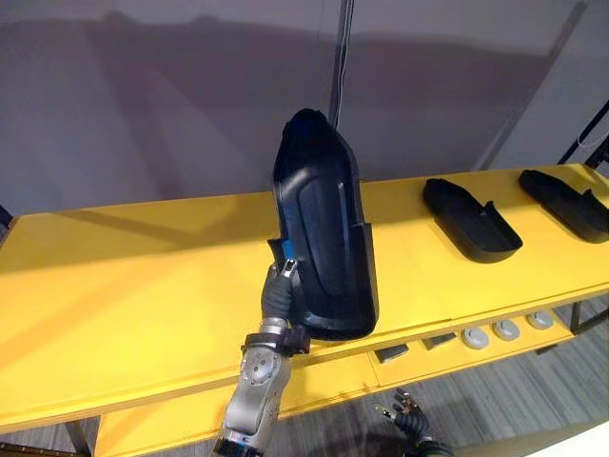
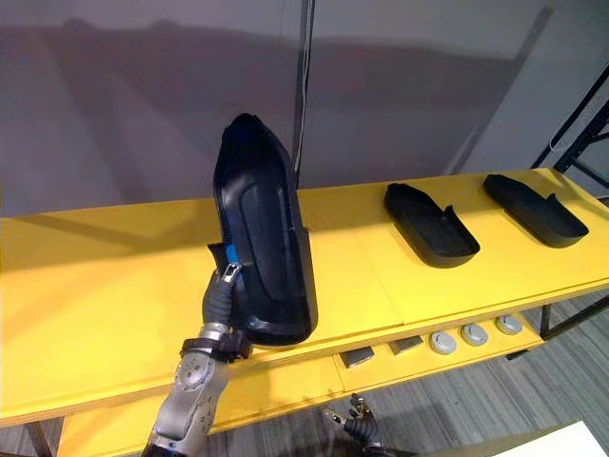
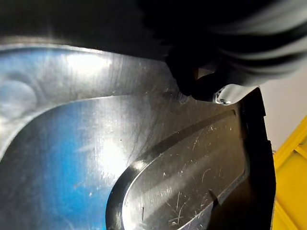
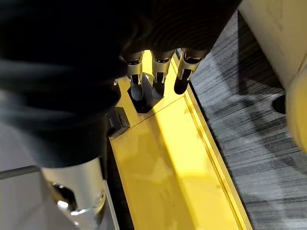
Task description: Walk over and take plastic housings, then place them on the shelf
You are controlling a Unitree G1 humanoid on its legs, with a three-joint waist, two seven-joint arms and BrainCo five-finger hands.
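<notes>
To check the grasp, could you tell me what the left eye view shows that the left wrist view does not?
Left eye view: the whole black plastic housing upright, gripped at its edge, and two more housings lying on the yellow shelf. Left wrist view: fine scratches on the housing's surface. Shared: the left hand, the held housing and the shelf.

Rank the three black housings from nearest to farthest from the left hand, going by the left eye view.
1. The upright housing: gripped by the left hand itself, above the front edge of the yellow shelf.
2. The middle housing: lying flat on the shelf, off to the right.
3. The end housing: lying farthest right on the shelf.
</notes>
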